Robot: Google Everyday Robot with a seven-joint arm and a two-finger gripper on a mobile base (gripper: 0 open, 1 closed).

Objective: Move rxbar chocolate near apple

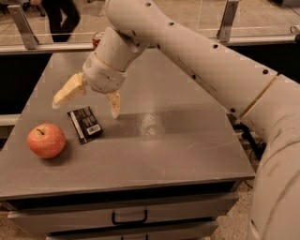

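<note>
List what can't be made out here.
Camera view:
- Red object, mostly hidden behind the arm.
- Person at the back, cut off by the top edge.
- Rxbar chocolate label text, too small to read; the gripper hangs open over it, near the apple.

The claw (86,108) hangs with fingers spread wide over the rxbar chocolate (85,124) near the table's (187,154) left edge. The wrapper's print is too small to read. At the far edge the arm (197,61) hides most of a red can (97,39). A person (61,14) beyond is cut off at the top.
</note>
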